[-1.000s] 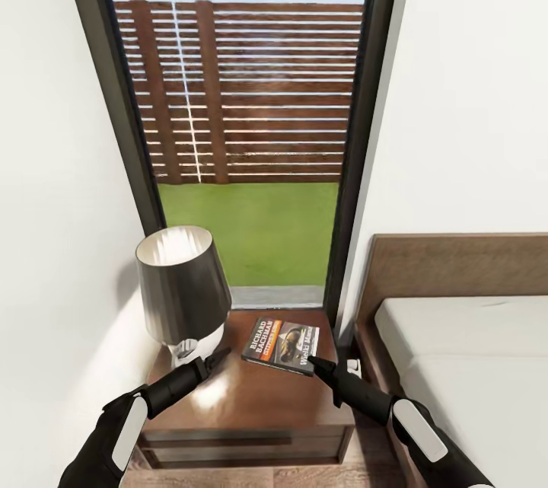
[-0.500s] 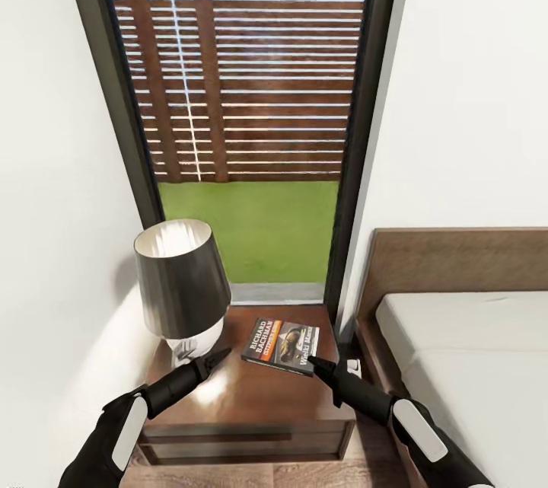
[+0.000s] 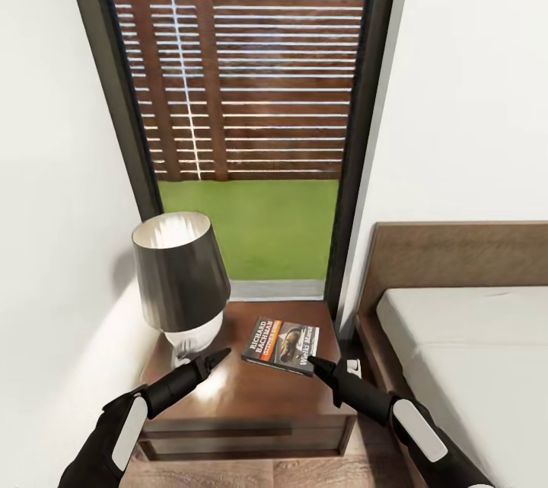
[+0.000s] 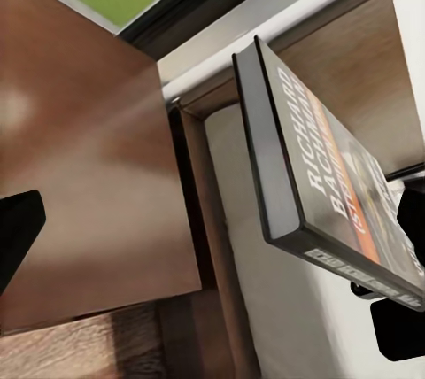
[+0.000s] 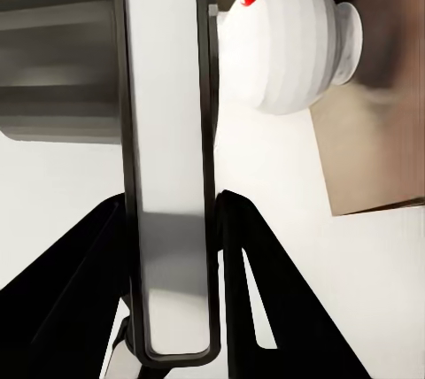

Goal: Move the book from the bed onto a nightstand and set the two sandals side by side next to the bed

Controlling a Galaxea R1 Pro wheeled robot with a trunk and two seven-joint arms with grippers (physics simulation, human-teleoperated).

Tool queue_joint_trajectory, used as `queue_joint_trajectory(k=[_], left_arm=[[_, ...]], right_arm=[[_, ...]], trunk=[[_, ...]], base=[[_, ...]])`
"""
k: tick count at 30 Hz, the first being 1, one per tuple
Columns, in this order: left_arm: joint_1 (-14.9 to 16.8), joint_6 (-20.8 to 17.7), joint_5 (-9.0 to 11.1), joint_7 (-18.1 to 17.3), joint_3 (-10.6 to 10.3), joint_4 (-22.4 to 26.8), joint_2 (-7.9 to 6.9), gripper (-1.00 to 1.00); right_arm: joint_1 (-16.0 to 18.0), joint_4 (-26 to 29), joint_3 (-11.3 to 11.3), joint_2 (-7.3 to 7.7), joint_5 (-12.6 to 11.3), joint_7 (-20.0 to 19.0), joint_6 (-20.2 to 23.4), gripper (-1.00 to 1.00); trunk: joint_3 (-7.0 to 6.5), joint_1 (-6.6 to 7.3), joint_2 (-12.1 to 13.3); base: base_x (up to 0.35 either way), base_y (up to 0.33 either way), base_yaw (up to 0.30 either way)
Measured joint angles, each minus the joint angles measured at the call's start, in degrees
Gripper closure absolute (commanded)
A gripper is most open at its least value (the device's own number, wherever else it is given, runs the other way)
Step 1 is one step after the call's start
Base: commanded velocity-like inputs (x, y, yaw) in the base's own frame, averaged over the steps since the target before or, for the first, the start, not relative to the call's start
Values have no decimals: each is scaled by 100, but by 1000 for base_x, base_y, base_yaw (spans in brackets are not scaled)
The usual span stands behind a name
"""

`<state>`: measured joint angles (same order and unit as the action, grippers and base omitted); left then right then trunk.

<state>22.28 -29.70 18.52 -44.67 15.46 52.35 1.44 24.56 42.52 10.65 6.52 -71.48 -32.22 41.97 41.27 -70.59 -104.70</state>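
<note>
Clearly right gripper [image 3: 313, 361] fingers [image 5: 71, 308] pinching the book [image 3: 281, 346] above the nightstand [image 3: 251, 397]; left gripper [image 3: 221, 355] spread undeterminable

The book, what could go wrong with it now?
The right pincer holds the book over the nightstand, near the side facing the bed. If it lets go carelessly, the book might slide off that side. The left pincer is close to the lamp and could bump it.

You get bright, even daylight through the window [image 3: 251, 130]; beneath it, soft glare streaks the nightstand [image 3: 251, 397] top; renders stay sharp.
</note>
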Motion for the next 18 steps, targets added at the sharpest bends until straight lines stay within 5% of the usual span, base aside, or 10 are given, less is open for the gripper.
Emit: queue_joint_trajectory(k=[18], left_arm=[[0,0,0,0,0,0,0,-100]], right_arm=[[0,-5,0,-1,-2,0,0,100]], trunk=[[323,-396,-722]], base=[[0,0,0]])
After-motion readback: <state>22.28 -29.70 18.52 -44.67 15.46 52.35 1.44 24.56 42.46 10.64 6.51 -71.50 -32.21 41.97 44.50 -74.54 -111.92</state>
